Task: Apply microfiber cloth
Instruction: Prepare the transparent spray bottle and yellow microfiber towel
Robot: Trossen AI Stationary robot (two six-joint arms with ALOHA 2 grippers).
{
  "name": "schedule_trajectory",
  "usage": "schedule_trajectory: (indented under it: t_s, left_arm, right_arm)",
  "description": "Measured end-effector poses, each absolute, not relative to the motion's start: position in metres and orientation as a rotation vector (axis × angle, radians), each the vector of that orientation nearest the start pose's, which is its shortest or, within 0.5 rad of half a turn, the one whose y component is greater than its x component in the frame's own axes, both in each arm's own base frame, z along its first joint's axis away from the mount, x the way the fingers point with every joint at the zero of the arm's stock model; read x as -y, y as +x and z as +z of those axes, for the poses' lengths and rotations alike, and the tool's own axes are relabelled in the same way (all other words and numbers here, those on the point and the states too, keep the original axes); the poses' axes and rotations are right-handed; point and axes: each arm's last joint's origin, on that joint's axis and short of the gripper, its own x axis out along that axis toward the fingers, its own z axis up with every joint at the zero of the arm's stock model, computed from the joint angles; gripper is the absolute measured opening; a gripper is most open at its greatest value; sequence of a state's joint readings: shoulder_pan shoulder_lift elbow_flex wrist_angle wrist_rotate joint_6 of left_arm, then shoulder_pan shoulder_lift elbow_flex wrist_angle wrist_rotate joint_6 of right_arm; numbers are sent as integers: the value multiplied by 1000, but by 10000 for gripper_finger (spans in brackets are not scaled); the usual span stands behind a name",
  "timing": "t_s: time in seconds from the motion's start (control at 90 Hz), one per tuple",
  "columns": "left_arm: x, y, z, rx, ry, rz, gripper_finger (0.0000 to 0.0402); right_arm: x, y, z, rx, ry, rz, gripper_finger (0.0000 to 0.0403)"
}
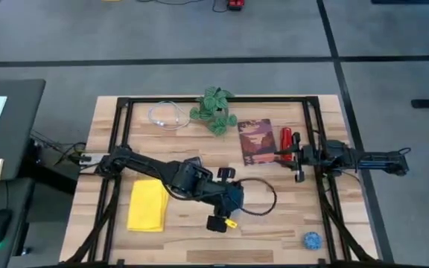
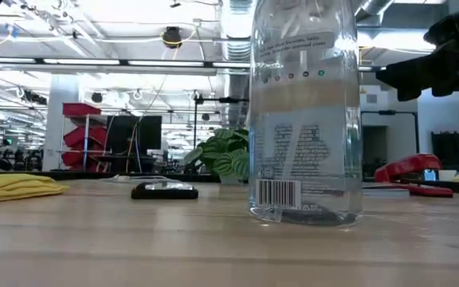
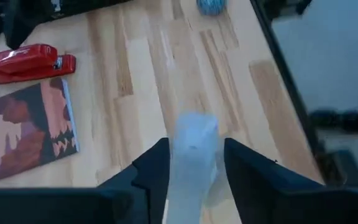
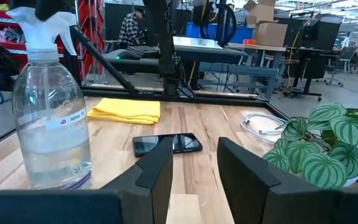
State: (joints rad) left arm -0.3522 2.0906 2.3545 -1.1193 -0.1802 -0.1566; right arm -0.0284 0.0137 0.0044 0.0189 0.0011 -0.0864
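The yellow microfiber cloth (image 1: 147, 205) lies flat on the table's near left part, and no gripper touches it; it also shows in the right wrist view (image 4: 124, 110). My left gripper (image 1: 226, 201) reaches out to the table's middle. It is open around the top of a clear spray bottle (image 2: 305, 119) that stands on the table. A black phone (image 4: 166, 144) lies on the wood between bottle and cloth. My right gripper (image 1: 298, 165) hovers open over the right side, near a red stapler (image 1: 286, 138), with nothing between its fingers. My left gripper has the bottle's white spray head (image 3: 194, 134) between its two fingers, one on each side. The fingers come at it from above. The bottle stands upright with its base (image 2: 305, 217) on the table.
At the far edge there is a potted plant (image 1: 214, 110) with a white cable (image 1: 166, 115) to its left. A picture book (image 1: 256, 141) lies beside the stapler. A small blue ball (image 1: 313, 240) rests near the front right corner. A black frame runs around the tabletop.
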Motion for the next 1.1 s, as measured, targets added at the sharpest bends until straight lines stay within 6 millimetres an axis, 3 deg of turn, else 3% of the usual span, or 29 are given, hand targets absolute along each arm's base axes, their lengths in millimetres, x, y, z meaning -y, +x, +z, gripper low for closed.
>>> schedule_trajectory:
  t_s: [0.2, 0.311, 0.5, 0.656, 0.889, 1.1]
  left_arm:
    - [125, 401, 408, -755, -229, 38, 169]
    - [113, 382, 417, -810, -381, 141, 165]
    - [104, 339, 413, -1107, -571, 382, 145]
    - [109, 324, 409, -1123, -657, 403, 104]
    - [105, 273, 372, -1225, -816, 604, 48]
    - [103, 212, 333, -1118, -1129, 688, 25]
  right_arm:
    - [3, 98, 166, 7, -87, -32, 113]
    - [3, 98, 166, 7, -87, -31, 113]
    - [3, 98, 166, 7, -86, -31, 113]
    - [3, 98, 166, 6, -87, -31, 113]
    - [3, 98, 166, 12, -87, -29, 113]
    - [3, 98, 166, 14, -87, -27, 113]
